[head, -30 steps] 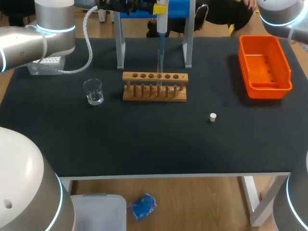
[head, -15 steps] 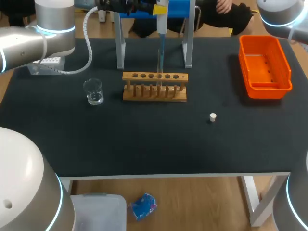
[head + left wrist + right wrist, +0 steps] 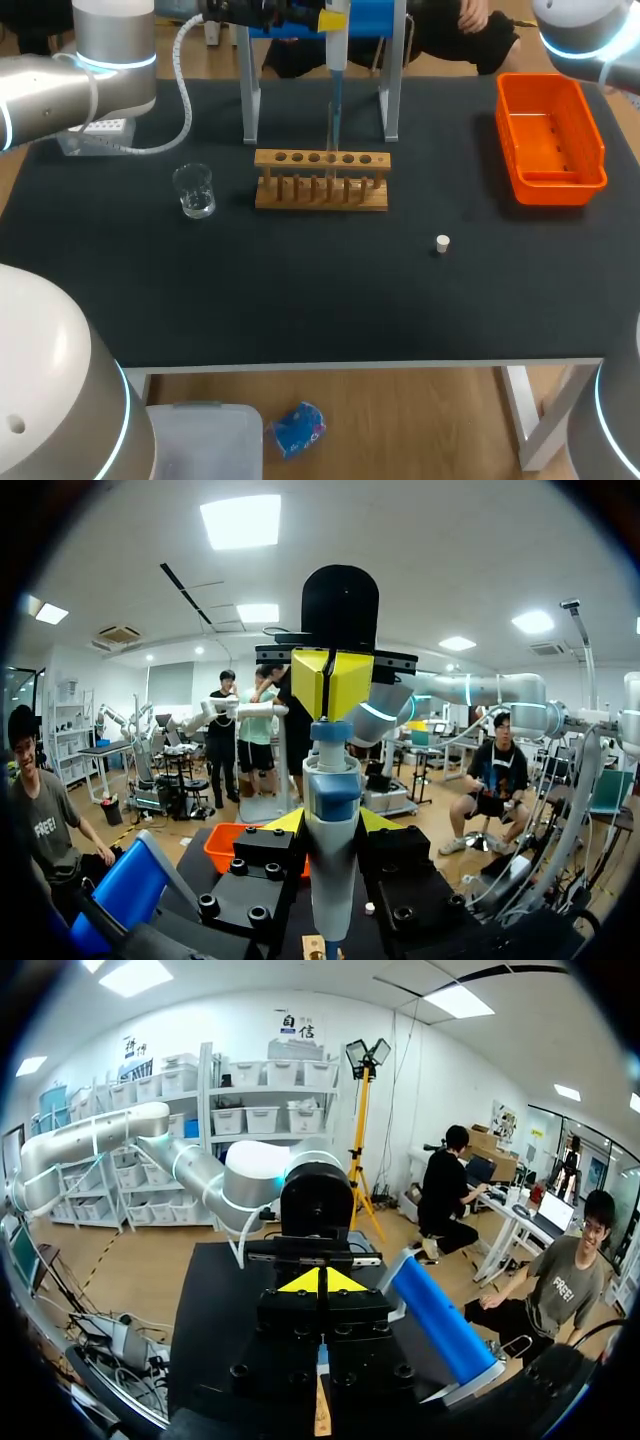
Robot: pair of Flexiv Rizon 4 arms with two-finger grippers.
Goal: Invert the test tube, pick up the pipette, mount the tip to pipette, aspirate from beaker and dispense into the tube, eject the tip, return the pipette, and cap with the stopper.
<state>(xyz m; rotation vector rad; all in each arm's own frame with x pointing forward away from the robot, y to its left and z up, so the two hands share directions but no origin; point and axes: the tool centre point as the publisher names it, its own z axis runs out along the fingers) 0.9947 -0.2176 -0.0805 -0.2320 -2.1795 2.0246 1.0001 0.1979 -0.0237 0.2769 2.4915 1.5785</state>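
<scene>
Head view: left end effector (image 3: 330, 18) clamped on pipette (image 3: 337, 50), far middle of bench. Its blue tip (image 3: 333, 120) points down into rack (image 3: 321, 180); tube hard to see. Beaker (image 3: 194, 190) left, stopper (image 3: 443, 243) near right.

Left wrist view: right end effector (image 3: 330, 683), fingers together, at pipette top.

Right wrist view: its tips together.

Likely dispensing; next needs a plunger press, then a straight lift.

No visible change to pipette (image 3: 336, 40)
</scene>
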